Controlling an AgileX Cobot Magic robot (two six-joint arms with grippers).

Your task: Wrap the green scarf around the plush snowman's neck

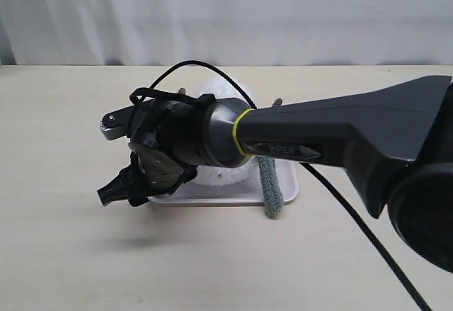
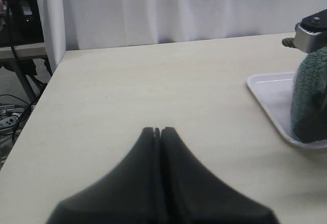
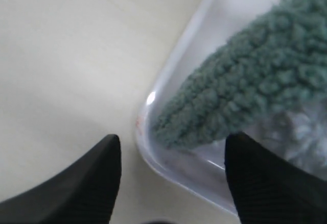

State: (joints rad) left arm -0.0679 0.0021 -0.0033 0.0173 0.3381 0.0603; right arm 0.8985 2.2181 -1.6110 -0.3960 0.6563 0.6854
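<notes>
The plush snowman (image 1: 221, 90) lies on a white tray (image 1: 212, 198), mostly hidden behind my right arm; its neck is hidden. The green scarf (image 1: 271, 192) has one end hanging over the tray's front right edge. In the right wrist view another rounded scarf end (image 3: 245, 81) lies in a tray corner (image 3: 151, 147), with white fluff (image 3: 301, 127) beside it. My right gripper (image 3: 176, 138) (image 1: 124, 176) hovers open over that corner, with nothing between its fingers. My left gripper (image 2: 157, 130) is shut and empty over bare table, to the side of the tray (image 2: 271, 94) and scarf (image 2: 309, 96).
The right arm (image 1: 340, 137) reaches across from the right, with a black cable (image 1: 354, 219) trailing to the front right. A white curtain (image 1: 226, 13) hangs behind the table. The left wrist view shows a table edge (image 2: 51, 76) with cables and a stand beyond it.
</notes>
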